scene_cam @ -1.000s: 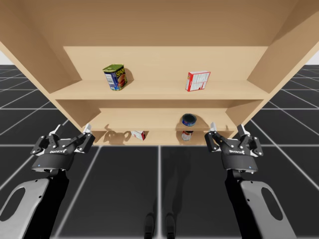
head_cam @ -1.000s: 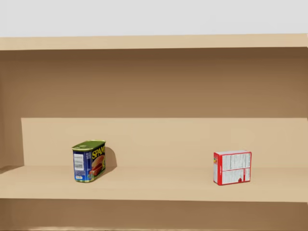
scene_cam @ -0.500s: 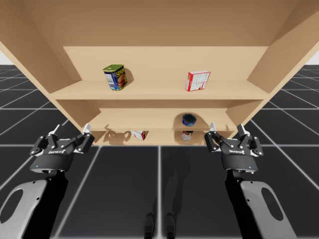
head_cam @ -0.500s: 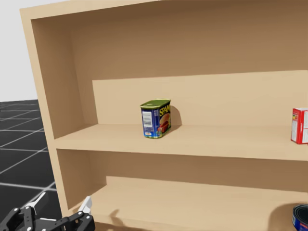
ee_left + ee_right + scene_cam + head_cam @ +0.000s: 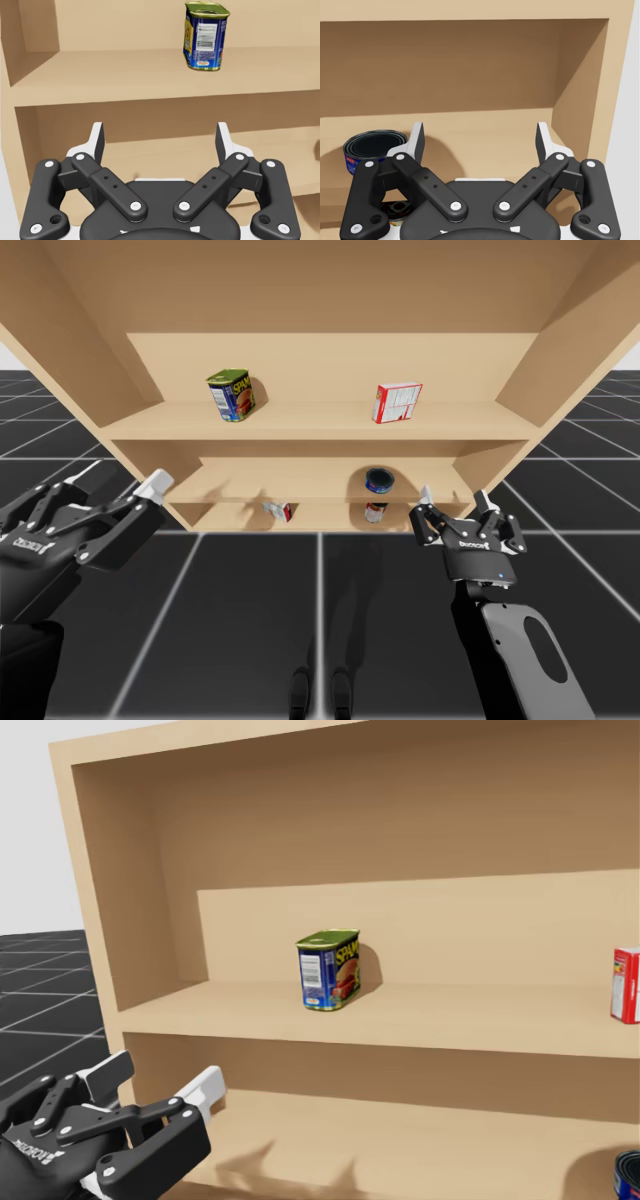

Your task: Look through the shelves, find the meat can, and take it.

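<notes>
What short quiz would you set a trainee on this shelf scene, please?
1. True or false: the blue and green rectangular can and the red and white box stand on the same shelf.
2. My left gripper is: A) open, holding nothing; B) shut on the rectangular can; C) shut on the box.
3. Fill in: the round blue can sits one level ___ the box.
Key: 1 true; 2 A; 3 below.
</notes>
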`<state>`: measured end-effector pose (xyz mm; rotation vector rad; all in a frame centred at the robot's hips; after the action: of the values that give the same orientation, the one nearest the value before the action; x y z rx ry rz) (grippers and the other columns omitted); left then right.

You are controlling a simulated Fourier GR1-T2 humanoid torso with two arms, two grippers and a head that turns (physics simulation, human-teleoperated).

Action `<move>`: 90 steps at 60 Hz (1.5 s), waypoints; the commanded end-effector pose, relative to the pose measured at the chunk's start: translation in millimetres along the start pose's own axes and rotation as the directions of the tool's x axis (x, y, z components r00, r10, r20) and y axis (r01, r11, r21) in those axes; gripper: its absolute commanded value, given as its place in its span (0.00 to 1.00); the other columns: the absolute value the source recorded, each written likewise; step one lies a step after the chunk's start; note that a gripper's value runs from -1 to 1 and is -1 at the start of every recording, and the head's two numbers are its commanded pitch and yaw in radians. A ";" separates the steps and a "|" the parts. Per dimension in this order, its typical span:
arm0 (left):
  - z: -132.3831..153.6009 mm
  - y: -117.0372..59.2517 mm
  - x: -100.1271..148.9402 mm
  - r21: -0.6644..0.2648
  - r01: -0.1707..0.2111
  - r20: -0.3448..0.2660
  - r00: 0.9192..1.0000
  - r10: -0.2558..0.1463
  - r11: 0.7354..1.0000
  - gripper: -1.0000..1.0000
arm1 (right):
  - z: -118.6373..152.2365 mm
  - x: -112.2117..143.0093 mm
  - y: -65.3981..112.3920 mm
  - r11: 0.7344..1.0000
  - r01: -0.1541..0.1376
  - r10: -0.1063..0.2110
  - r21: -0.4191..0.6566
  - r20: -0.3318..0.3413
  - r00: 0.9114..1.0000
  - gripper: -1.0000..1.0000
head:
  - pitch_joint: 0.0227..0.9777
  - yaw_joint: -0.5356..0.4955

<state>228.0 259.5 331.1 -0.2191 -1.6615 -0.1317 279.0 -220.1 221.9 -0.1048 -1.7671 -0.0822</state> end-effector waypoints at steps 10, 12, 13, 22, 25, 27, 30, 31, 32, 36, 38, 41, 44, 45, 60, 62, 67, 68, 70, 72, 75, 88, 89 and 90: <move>-34.2 -22.3 47.0 -0.061 0.002 0.009 1.000 -0.002 0.998 0.00 | -0.5 -0.7 0.3 1.000 0.003 -0.003 0.002 -0.005 1.000 0.00 | 0.25 0.81; -38.6 -22.9 47.6 -0.056 0.000 0.004 1.000 0.001 0.998 0.00 | -0.6 -0.7 0.3 1.000 0.003 -0.003 0.002 -0.005 1.000 0.00 | 0.25 0.80; -45.1 -23.5 48.2 -0.056 0.000 0.001 1.000 0.000 0.998 0.00 | -0.5 -0.8 0.2 1.000 0.003 -0.003 0.002 -0.005 1.000 0.00 | 0.25 0.80; -71.8 -27.6 45.6 -0.051 -0.009 -0.022 1.000 0.008 0.999 0.00 | -0.4 -1.1 0.7 1.000 0.003 -0.003 -0.002 -0.008 1.000 0.00 | 0.24 0.80; -81.8 -31.0 43.4 -0.049 -0.008 -0.028 1.000 0.006 0.999 0.00 | -0.3 -1.2 0.9 1.000 0.004 -0.004 -0.002 -0.008 1.000 0.00 | 0.24 0.80; -85.3 -32.3 42.5 -0.051 -0.010 -0.033 0.999 0.008 0.999 0.00 | -0.3 -1.2 1.0 1.000 0.004 -0.004 -0.002 -0.009 1.000 0.00 | 0.24 0.80; -93.2 -35.8 41.2 -0.051 -0.009 -0.042 0.999 0.007 0.999 0.00 | -0.3 -1.2 0.8 1.000 0.005 -0.005 -0.002 -0.008 1.000 0.00 | 0.24 0.81; -95.8 -37.2 40.8 -0.052 -0.011 -0.044 0.999 0.008 0.999 0.00 | -0.3 -1.2 0.8 1.000 0.005 -0.005 -0.002 -0.008 1.000 0.00 | 0.24 0.81; -97.1 -38.0 40.6 -0.053 -0.011 -0.045 0.999 0.009 0.999 0.00 | -0.3 -1.2 0.8 1.000 0.005 -0.005 -0.002 -0.008 1.000 0.00 | 0.24 0.81; -104.5 -42.0 40.0 -0.054 -0.003 -0.047 0.999 0.000 0.999 0.00 | -0.3 -1.3 0.4 1.000 0.006 -0.006 -0.003 -0.008 1.000 0.00 | 0.24 0.81; -107.1 -43.0 39.9 -0.053 0.001 -0.045 0.999 -0.003 0.999 0.00 | -0.2 -1.0 0.3 1.000 0.007 -0.007 -0.002 -0.008 1.000 0.00 | 0.24 0.81; -112.5 -44.9 39.4 -0.048 0.006 -0.047 0.999 -0.008 0.999 0.00 | -0.2 -0.9 0.0 1.000 0.007 -0.007 -0.003 -0.006 1.000 0.00 | 0.24 0.81; -120.9 -47.2 38.6 -0.045 0.008 -0.049 0.999 -0.010 0.999 0.00 | -0.4 -0.8 -0.5 1.000 0.009 -0.009 -0.004 -0.006 1.000 0.00 | 0.24 0.81; -122.4 -47.5 38.4 -0.043 0.009 -0.051 0.999 -0.011 0.999 0.00 | -0.4 -0.7 -0.5 1.000 0.009 -0.009 -0.004 -0.006 1.000 0.00 | 0.24 0.81; -157.6 -50.9 29.4 -0.024 -0.004 -0.076 0.997 0.002 1.000 0.00 | -0.8 -0.4 -1.9 1.000 0.013 -0.013 -0.007 -0.007 1.000 0.00 | 0.25 0.80; -162.7 -50.2 28.8 -0.012 0.011 -0.076 0.997 -0.012 1.000 0.00 | -0.9 -0.2 -2.1 1.000 0.015 -0.015 -0.007 -0.006 1.000 0.00 | 0.25 0.80; -172.8 -49.2 26.8 0.000 0.027 -0.079 0.996 -0.027 1.000 0.00 | -1.0 0.0 -2.5 1.000 0.019 -0.019 -0.009 -0.007 1.000 0.00 | 0.25 0.79; -174.2 -49.0 26.4 0.004 0.033 -0.080 0.996 -0.032 0.999 0.00 | -1.0 0.0 -2.6 1.000 0.020 -0.020 -0.009 -0.007 1.000 0.00 | 0.25 0.79; -179.4 -48.8 25.3 0.004 0.025 -0.087 0.996 -0.025 1.000 0.00 | -1.3 -0.1 -3.2 1.000 0.021 -0.021 -0.010 -0.007 1.000 0.00 | 0.25 0.79; -181.9 -48.9 24.7 0.004 0.029 -0.089 0.996 -0.028 1.000 0.00 | -1.3 -0.1 -3.4 1.000 0.022 -0.022 -0.010 -0.007 1.000 0.00 | 0.25 0.79; -187.9 -47.9 24.2 0.016 0.036 -0.090 0.995 -0.035 0.999 0.00 | -1.3 0.0 -3.6 1.000 0.025 -0.025 -0.011 -0.008 1.000 0.00 | 0.25 0.78; -195.4 -45.9 21.1 0.043 0.047 -0.088 0.995 -0.043 0.998 0.38 | -1.5 -0.4 -4.7 1.000 0.026 -0.026 -0.012 -0.011 1.000 0.00 | 0.26 0.78; -194.9 -46.0 20.7 0.041 0.048 -0.088 0.995 -0.044 0.998 0.88 | -1.4 -0.3 -4.7 1.000 0.027 -0.027 -0.012 -0.011 1.000 0.00 | 0.26 0.78; -194.5 -45.9 20.6 0.041 0.049 -0.088 0.995 -0.045 0.998 0.95 | -1.4 -0.2 -4.8 1.000 0.027 -0.027 -0.012 -0.011 1.000 0.00 | 0.26 0.78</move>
<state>398.4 172.0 376.9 -0.1587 -1.5850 -0.1421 279.9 -224.3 222.0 -0.0910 -1.7592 -0.1096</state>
